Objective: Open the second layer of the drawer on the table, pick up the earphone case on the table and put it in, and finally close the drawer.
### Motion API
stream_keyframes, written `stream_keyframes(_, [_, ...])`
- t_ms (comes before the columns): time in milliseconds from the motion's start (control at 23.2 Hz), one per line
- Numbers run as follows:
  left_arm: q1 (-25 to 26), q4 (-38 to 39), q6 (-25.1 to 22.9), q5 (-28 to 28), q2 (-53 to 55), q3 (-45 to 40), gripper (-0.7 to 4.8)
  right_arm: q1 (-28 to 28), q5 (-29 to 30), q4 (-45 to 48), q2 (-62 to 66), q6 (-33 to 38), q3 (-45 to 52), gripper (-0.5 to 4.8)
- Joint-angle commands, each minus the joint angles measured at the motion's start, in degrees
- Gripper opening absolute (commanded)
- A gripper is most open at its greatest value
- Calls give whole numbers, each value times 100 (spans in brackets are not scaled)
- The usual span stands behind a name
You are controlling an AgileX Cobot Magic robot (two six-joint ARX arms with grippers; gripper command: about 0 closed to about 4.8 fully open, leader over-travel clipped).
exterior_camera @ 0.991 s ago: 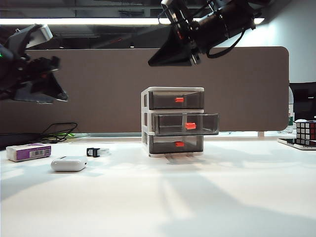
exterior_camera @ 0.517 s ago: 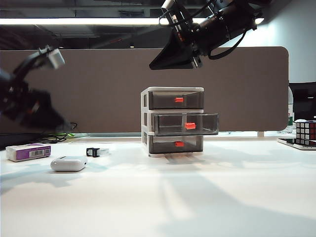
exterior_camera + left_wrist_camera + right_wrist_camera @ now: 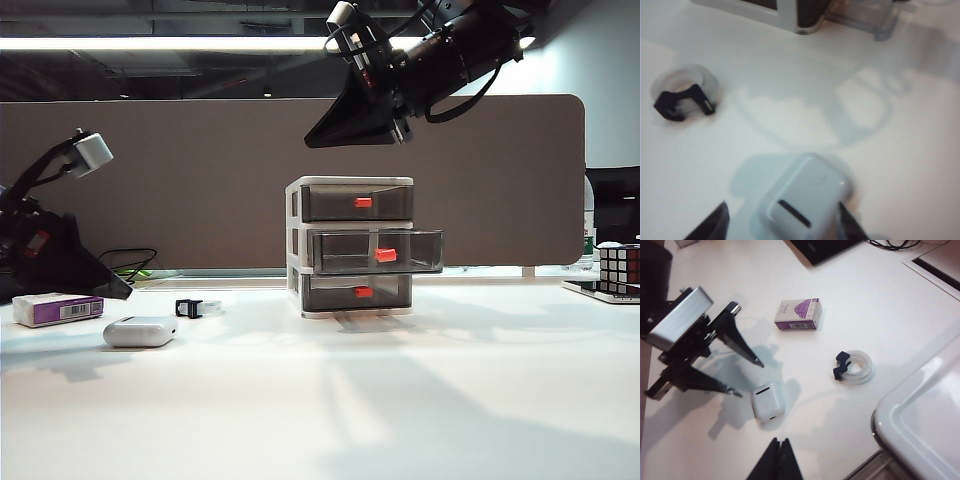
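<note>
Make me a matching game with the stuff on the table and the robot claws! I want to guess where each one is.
Things:
1. earphone case
2. middle drawer
3. right claw
4. purple-and-white box

Places or states:
A. high above the cabinet, shut
B. pulled out
C. on the table, just beyond the left claw's open fingers
D. far left on the table

Pairs: 1-C, 2-B, 3-A, 4-D

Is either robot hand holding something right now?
No. The left gripper is open beside the earphone case, not touching it. The right gripper is shut and empty.
</note>
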State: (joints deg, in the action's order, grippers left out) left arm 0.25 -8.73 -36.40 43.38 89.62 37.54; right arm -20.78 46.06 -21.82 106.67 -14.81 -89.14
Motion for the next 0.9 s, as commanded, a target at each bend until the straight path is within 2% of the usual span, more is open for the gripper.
stream_keyframes(43, [61, 706, -516, 249, 304, 396, 263, -11, 11, -68, -42, -90, -24, -5])
stream_keyframes(172, [59, 1467, -1143, 417, 675, 813, 263, -11, 9, -245, -42, -291, -24, -5])
stream_keyframes(258, [59, 1600, -1237, 498, 887, 986, 263, -9, -22, -310, -39, -339, -24, -5])
stream_keyframes(474, [57, 1602, -1333, 496, 1143, 1182, 264, -9, -33, -334, -42, -348, -24, -5])
stream_keyframes(905, [-42, 1646, -1945, 656, 1493, 1272, 265, -7, -31, -337, -42, -365, -24, -5])
